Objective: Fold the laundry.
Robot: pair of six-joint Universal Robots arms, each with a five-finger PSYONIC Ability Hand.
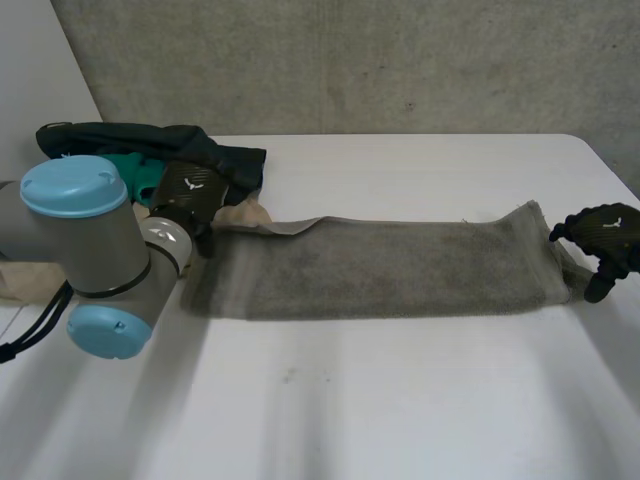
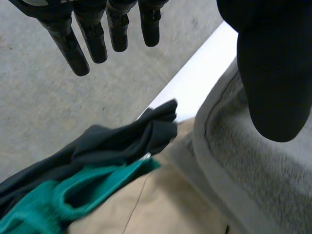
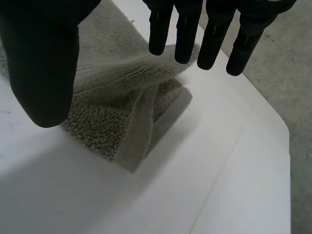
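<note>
Item under task: one long grey terry towel (image 1: pixel 380 268), lying flat and drawn out lengthwise across the middle of the white counter (image 1: pixel 400 400), one end at each hand. It reads as a narrow band. At its right end the right wrist view shows more than one layer, with the hemmed corner turned over on itself, so a lengthwise fold appears to be done and the end-to-end fold not yet begun. The right hand (image 1: pixel 603 240) stands at that right end, fingers (image 3: pixel 187 39) straight and thumb held well apart from them. The turned corner lies beneath the gap, and nothing is pinched or gripped. The left hand (image 1: pixel 195 190) stands at the towel's left end in like condition: fingers (image 2: pixel 92 39) extended, the thumb over the towel's hem, nothing grasped. This placement at opposite ends suits taking both short edges for the next fold. Just beside the left hand, at the counter's rear left, lies unsorted laundry: a dark crumpled garment (image 1: pixel 150 145), a teal knitted piece (image 1: pixel 130 168) under it, and a beige cloth (image 1: pixel 245 212) touching the towel's left end. That cloth could be caught up with the towel. The counter surface is otherwise bare and smooth. Beyond its far edge is rough grey concrete (image 1: pixel 350 60).
</note>
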